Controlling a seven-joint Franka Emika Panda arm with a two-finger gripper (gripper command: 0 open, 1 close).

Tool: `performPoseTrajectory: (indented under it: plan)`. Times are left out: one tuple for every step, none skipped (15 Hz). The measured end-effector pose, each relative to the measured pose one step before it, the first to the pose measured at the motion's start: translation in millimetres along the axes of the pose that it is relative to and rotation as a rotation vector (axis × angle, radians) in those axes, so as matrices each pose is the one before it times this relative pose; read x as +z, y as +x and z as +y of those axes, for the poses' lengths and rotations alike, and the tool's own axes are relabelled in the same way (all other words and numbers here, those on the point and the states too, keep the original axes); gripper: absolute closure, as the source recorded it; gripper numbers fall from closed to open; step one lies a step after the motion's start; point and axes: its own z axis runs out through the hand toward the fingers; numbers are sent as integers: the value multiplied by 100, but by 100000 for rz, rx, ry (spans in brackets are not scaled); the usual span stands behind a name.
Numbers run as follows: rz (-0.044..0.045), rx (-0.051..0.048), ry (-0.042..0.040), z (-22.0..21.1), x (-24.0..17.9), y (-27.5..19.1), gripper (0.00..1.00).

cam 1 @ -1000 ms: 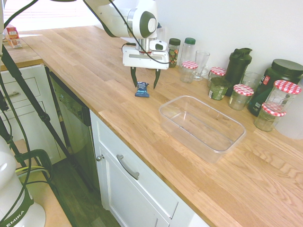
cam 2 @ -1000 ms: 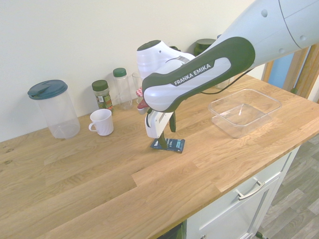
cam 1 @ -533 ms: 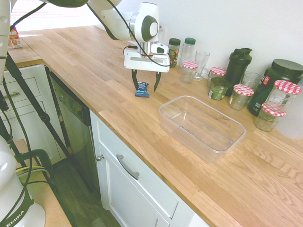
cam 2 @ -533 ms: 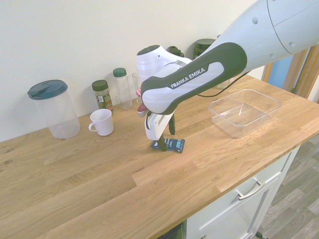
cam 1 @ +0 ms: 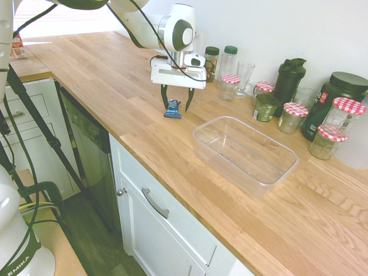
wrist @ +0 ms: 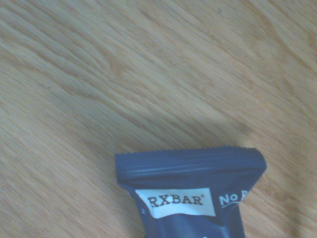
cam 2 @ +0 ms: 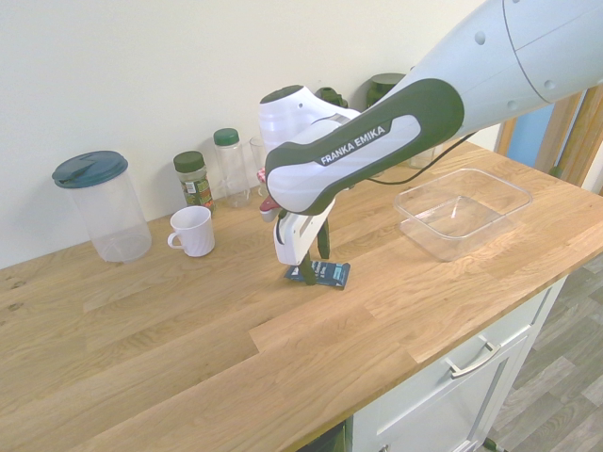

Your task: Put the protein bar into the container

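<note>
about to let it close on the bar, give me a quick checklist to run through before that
1. Jaws of the black-fingered gripper open: ok, fingers well apart.
2. Small dark-blue foil-wrapped protein bar lying on the light wooden counter: ok.
3. Bar between the two fingertips: cannot tell; one finger is right by it, the other stands off to its side.
4. Fingertips low enough to grip the bar: ok.
5. Large clear rectangular plastic container open at the top: ok, no lid on it.
6. Bar in the container: not ok, it lies outside.
</note>
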Motion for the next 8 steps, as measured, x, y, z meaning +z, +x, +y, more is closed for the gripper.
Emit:
performPoseTrajectory:
  plan:
    - [14, -163, -46, -95, 0, -47, 100]
    - [24, -126, -91, -76, 5, -38, 100]
    - [20, -158, -112, -92, -2, -49, 100]
    - [-17, -225, -106, -129, 4, -71, 100]
    - [42, -128, -83, -81, -1, -39, 100]
    - [35, -96, -53, -62, -2, -29, 100]
    - [13, 74, -54, 38, 10, 20, 100]
    - [21, 34, -12, 5, 0, 5, 100]
